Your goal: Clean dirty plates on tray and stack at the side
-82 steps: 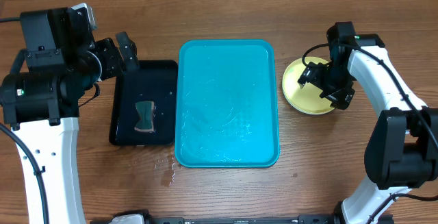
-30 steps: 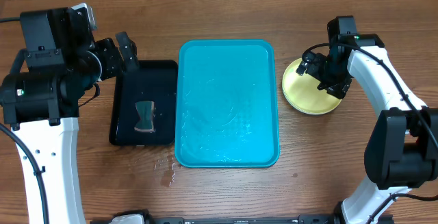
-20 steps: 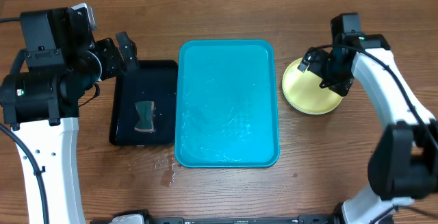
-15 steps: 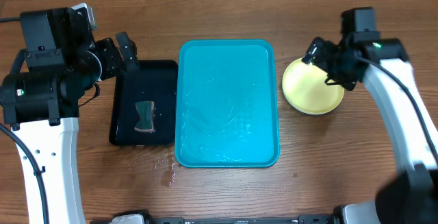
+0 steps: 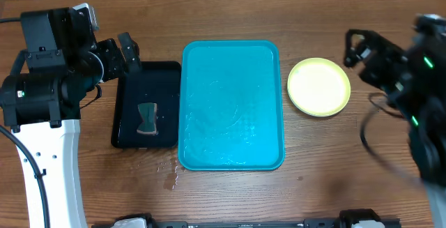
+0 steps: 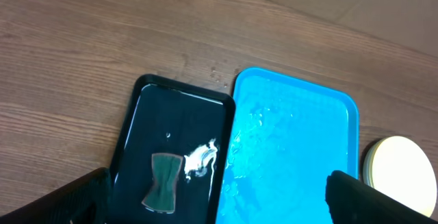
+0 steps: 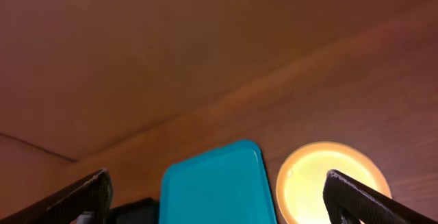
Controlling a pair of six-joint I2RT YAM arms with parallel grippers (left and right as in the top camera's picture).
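The turquoise tray [image 5: 232, 104] lies in the middle of the table, wet and with no plate on it. It also shows in the left wrist view [image 6: 294, 152] and the right wrist view [image 7: 213, 183]. A pale yellow-green plate [image 5: 319, 86] lies on the table right of the tray, also seen in the wrist views [image 6: 400, 169] [image 7: 327, 180]. I cannot tell whether other plates lie under it. My right gripper [image 5: 355, 49] is open and empty, raised to the right of the plate and motion-blurred. My left gripper [image 5: 129, 52] is open and empty, above the far end of the black tray.
A narrow black tray [image 5: 146, 106] lies left of the turquoise tray and holds a dark green sponge [image 5: 147, 118] and some water. Water drops lie on the wood near the turquoise tray's front left corner [image 5: 171, 176].
My right gripper has lifted off the plate and swung up and to the right, leaving the plate fully uncovered. The left arm has not moved.
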